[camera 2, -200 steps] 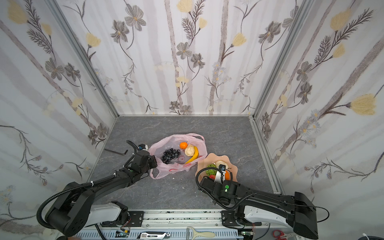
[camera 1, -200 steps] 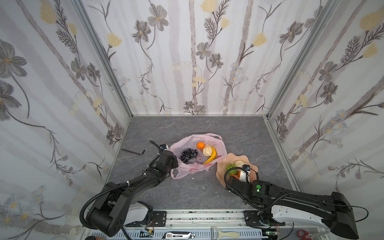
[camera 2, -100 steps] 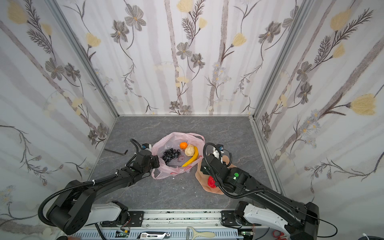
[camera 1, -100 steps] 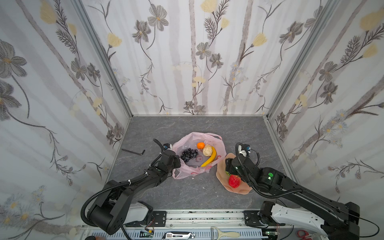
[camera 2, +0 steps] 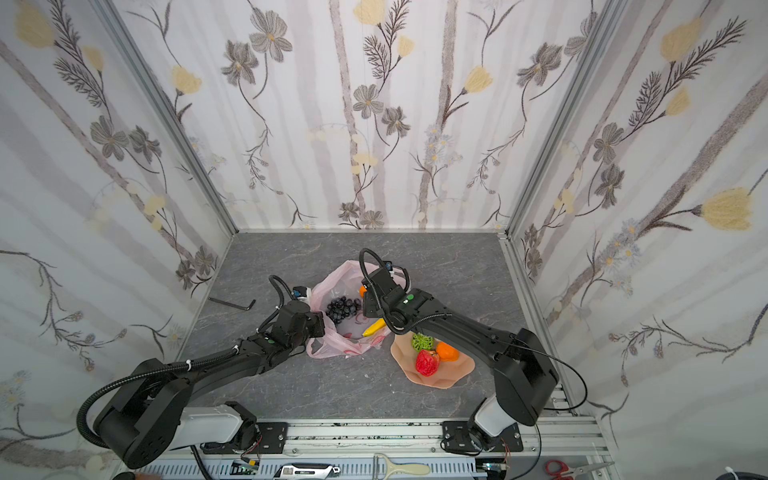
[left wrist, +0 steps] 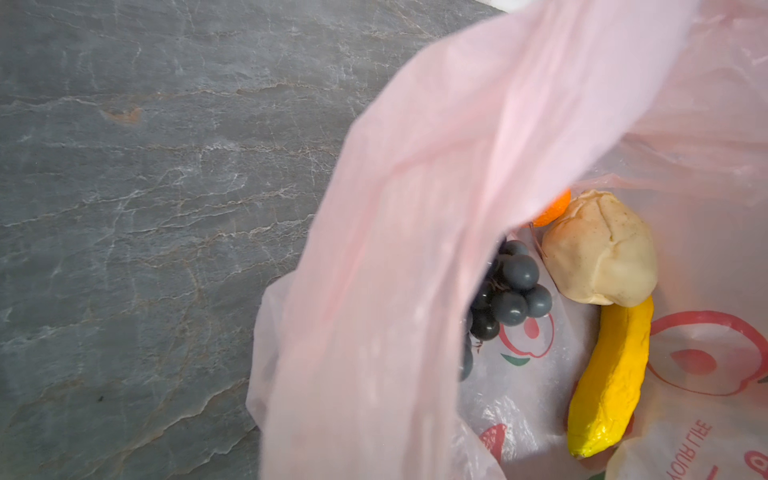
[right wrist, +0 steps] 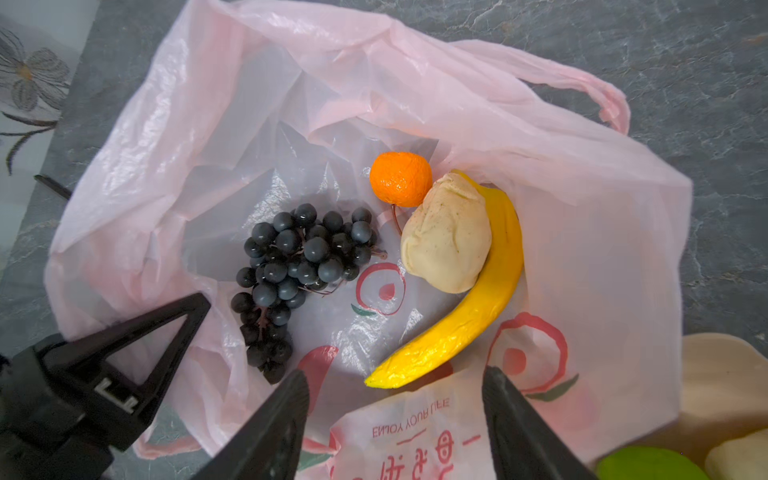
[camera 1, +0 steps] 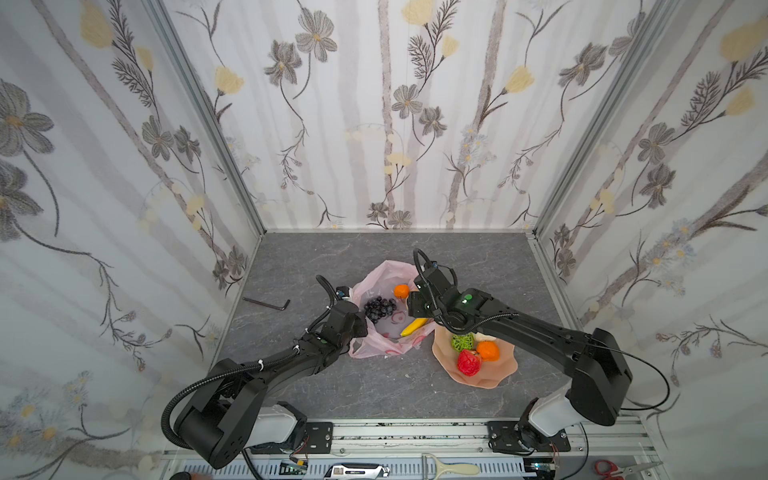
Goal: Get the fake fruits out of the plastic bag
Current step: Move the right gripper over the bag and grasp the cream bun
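Now, at the right gripper (right wrist: 395,374): jaws wide apart, nothing between them. Hangs over the printed edge of the plastic bag (right wrist: 602,216), by its open mouth. Right by the fingertips, the low end of the banana (right wrist: 469,307). A bit farther in, the beige lump (right wrist: 446,232), leaning on the banana and touching the orange (right wrist: 401,178). Off to one side, apart from those three, the grape bunch (right wrist: 299,266).

Next, the left gripper (right wrist: 195,305): pinched tight on the edge of the plastic bag, close to the grape bunch. Looks like holding the mouth open for the reaching arm.

Farther out, just beside the plastic bag, the peach dish (camera 1: 496,376). On it, in a top view: the green fruit (camera 1: 462,341), the other orange (camera 1: 488,350), the red apple (camera 1: 469,362). Also a bit of the other beige lump (right wrist: 744,459) by the green fruit, seen from the right wrist.

So, about half done, by the look of it. Four out, four left inside. Probably the banana or the beige lump next, being nearest the open jaws. Thin plastic underneath, so easy to grab a fold by mistake.
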Robot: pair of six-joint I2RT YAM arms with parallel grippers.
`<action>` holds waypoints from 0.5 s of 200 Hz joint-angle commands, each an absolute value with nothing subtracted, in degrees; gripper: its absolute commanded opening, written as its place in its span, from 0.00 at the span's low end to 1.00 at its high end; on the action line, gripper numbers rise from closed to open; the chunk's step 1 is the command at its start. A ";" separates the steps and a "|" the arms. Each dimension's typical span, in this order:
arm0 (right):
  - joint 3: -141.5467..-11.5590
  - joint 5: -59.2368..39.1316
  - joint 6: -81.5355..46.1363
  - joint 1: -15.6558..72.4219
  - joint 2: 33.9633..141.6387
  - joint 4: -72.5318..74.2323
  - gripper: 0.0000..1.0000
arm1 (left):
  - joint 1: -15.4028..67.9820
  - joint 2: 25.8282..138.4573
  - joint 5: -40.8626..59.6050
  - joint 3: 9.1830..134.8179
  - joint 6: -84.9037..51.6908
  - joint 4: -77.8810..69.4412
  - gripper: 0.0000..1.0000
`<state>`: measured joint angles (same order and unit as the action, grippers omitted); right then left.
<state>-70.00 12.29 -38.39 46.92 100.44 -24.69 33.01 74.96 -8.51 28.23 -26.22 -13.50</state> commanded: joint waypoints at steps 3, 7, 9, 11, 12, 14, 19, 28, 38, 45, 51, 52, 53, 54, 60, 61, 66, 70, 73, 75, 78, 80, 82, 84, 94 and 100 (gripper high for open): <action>-73.62 9.16 -36.81 44.49 105.06 -25.06 0.67 | 33.40 75.57 -10.08 28.87 -25.40 -14.59 0.06; -74.03 8.75 -36.56 44.06 105.75 -25.29 0.67 | 33.52 75.67 -10.02 28.92 -25.33 -14.59 0.06; -74.25 8.51 -36.43 43.82 106.07 -25.35 0.67 | 33.56 75.63 -10.02 28.98 -25.38 -14.59 0.06; -74.37 8.24 -36.42 43.54 106.39 -25.39 0.67 | 33.57 75.73 -10.02 29.00 -25.40 -14.55 0.06; -74.45 8.12 -36.40 43.44 106.59 -25.39 0.67 | 33.62 75.75 -10.02 29.00 -25.40 -14.57 0.06; -74.56 7.85 -36.22 43.20 106.89 -25.40 0.67 | 33.61 75.76 -10.02 29.00 -25.40 -14.58 0.06; -74.80 7.09 -36.08 42.50 107.63 -25.41 0.67 | 33.65 75.89 -10.09 29.07 -25.40 -14.59 0.06; -75.28 5.25 -35.82 41.35 108.94 -25.40 0.67 | 33.81 75.91 -10.11 29.18 -25.28 -14.56 0.06; -75.95 4.09 -35.49 40.39 110.19 -25.40 0.67 | 33.84 75.98 -10.19 29.15 -25.31 -14.58 0.06; -76.47 3.82 -35.19 39.97 111.06 -25.48 0.67 | 33.91 76.11 -10.28 29.22 -25.28 -14.59 0.06; -77.00 3.42 -34.92 39.60 111.70 -25.62 0.67 | 33.99 76.18 -10.37 29.26 -25.31 -14.59 0.06; -77.08 3.34 -34.91 39.58 111.88 -25.64 0.67 | 34.00 76.19 -10.37 29.26 -25.27 -14.59 0.06; -77.17 3.29 -34.90 39.48 112.02 -25.65 0.67 | 34.01 76.20 -10.37 29.22 -25.29 -14.59 0.06; -77.26 3.19 -34.85 39.43 112.08 -25.66 0.67 | 34.01 76.20 -10.41 29.24 -25.26 -14.59 0.06; -77.76 2.58 -34.53 39.02 112.72 -25.72 0.67 | 33.98 76.20 -10.38 29.22 -25.29 -14.59 0.05; -77.81 2.48 -34.49 38.93 112.87 -25.74 0.67 | 33.95 76.20 -10.38 29.24 -25.30 -14.55 0.06; -78.18 2.07 -34.40 38.59 113.37 -25.75 0.67 | 34.04 76.31 -10.37 29.34 -25.25 -14.55 0.06; -78.50 1.82 -34.30 38.38 113.84 -25.75 0.67 | 34.06 76.35 -10.39 29.35 -25.23 -14.52 0.06; -78.82 1.72 -34.29 38.09 114.11 -25.80 0.67 | 34.07 76.36 -10.37 29.36 -25.30 -14.55 0.06; -78.94 1.68 -34.26 38.00 114.26 -25.83 0.67 | 34.03 76.37 -10.42 29.36 -25.31 -14.51 0.06; -79.13 1.67 -34.19 37.82 114.58 -25.84 0.67 | 34.02 76.51 -10.38 29.38 -25.24 -14.54 0.05; -79.31 1.67 -34.12 37.69 114.80 -25.91 0.67 | 34.06 76.52 -10.33 29.43 -25.16 -14.58 0.06; -79.42 1.71 -34.11 37.57 115.01 -25.92 0.67 | 34.09 76.57 -10.36 29.42 -25.21 -14.54 0.06; -79.58 1.75 -34.08 37.43 115.19 -25.90 0.67 | 34.14 76.56 -10.32 29.44 -25.22 -14.51 0.06; -80.24 1.52 -34.02 36.89 116.01 -25.91 0.67 | 34.15 76.68 -10.37 29.53 -25.20 -14.55 0.06; -80.69 1.50 -33.98 36.65 116.55 -26.08 0.67 | 34.21 76.79 -10.45 29.53 -25.09 -14.52 0.06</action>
<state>-79.07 2.90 -34.87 37.58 114.89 -26.09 34.09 76.47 -9.52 28.99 -25.63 -13.47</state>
